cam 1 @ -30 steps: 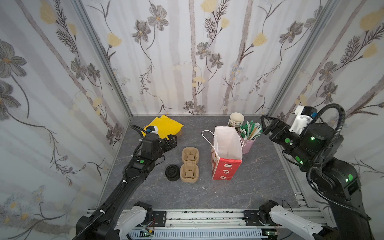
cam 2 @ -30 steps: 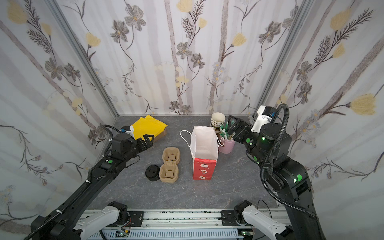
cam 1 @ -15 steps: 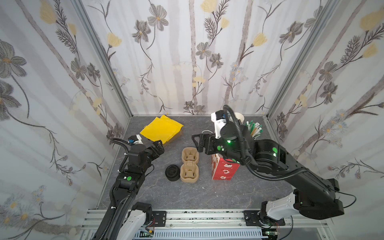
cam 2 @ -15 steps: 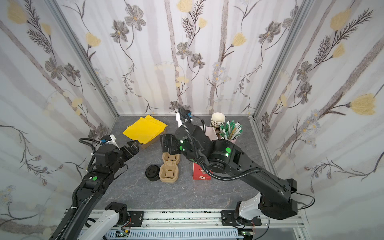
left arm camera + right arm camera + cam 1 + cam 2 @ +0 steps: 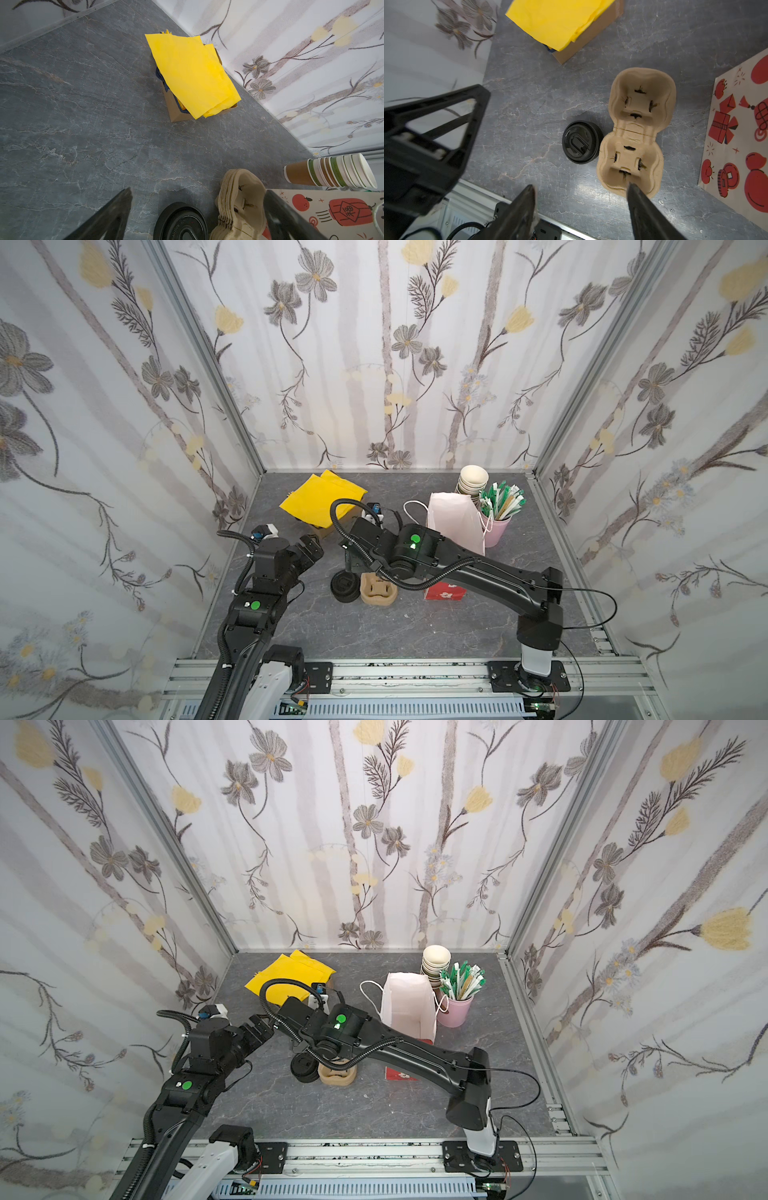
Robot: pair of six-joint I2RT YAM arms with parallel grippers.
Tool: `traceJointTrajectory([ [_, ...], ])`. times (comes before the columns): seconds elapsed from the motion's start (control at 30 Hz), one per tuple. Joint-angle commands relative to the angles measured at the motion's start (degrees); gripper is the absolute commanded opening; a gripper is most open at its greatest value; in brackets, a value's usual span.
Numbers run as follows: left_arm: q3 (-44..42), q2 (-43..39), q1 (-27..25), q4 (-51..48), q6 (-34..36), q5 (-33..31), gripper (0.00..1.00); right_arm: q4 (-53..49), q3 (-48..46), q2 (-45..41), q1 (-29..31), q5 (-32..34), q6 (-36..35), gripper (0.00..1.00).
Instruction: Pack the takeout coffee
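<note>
The takeout coffee does not show in any view. My right gripper (image 5: 580,185) is open with nothing between its fingers. It hangs over the table by a short pile of black lids (image 5: 581,143) and a pulp cup carrier (image 5: 637,133). In both top views the right arm reaches across the middle and hides most of its gripper (image 5: 348,566). My left gripper (image 5: 309,549) is open and empty, left of the lids (image 5: 345,587). In the left wrist view the left gripper (image 5: 198,190) points at the lids (image 5: 180,222) and carrier (image 5: 241,203).
A white paper bag (image 5: 455,518) with red prints stands open partly behind the right arm. Behind it are a stack of lidless cups (image 5: 471,481) and a pink cup of stirrers (image 5: 496,522). Yellow napkins (image 5: 320,502) lie on a brown box at the back left.
The right arm has swung from the far right across the bag to the left middle, over the lids and carrier. The left arm has drawn back toward the left front.
</note>
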Motion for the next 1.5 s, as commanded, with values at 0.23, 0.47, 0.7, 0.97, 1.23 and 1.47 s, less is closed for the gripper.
traceJointTrajectory([
  [0.23,-0.12,0.62,0.19,-0.02,-0.96,-1.0,1.0,-5.66,1.31,7.68,-3.1,-0.94,6.68,0.57],
  [0.47,0.07,0.7,0.1,-0.1,-0.88,-1.14,1.0,-4.89,1.3,9.52,-4.5,-1.06,6.08,0.54],
  [0.7,1.7,1.83,0.14,0.28,0.28,0.45,1.0,-3.47,4.11,2.83,-4.56,1.79,4.8,0.54],
  [0.97,4.61,5.18,0.06,4.56,1.63,3.79,1.0,3.14,4.17,-12.12,-6.8,8.89,-5.02,0.56],
  [1.23,7.49,12.05,-4.22,16.64,4.4,10.97,1.0,0.3,3.95,-18.8,-21.59,13.94,-13.77,0.57],
  [1.47,14.15,20.66,-10.24,19.63,9.1,11.91,1.0,-1.29,3.06,-14.69,-38.5,12.13,-19.12,0.57],
])
